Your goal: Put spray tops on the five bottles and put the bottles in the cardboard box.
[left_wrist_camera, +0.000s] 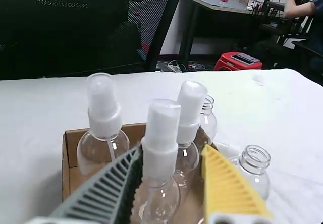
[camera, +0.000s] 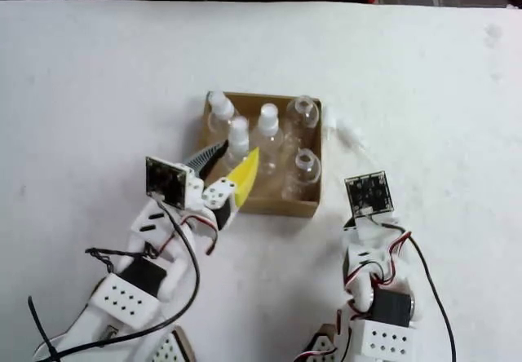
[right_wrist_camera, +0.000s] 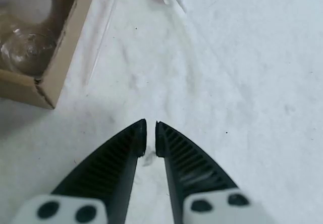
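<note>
The left claw stands open at the near side of the cardboard box. Its grey and yellow jaws are on both sides of a capped spray bottle, and the yellow one is apart from it. Two other capped bottles and two uncapped bottles also stand in the box. The right claw is almost closed and holds nothing, low over the white table. A loose spray top lies just beside the box.
</note>
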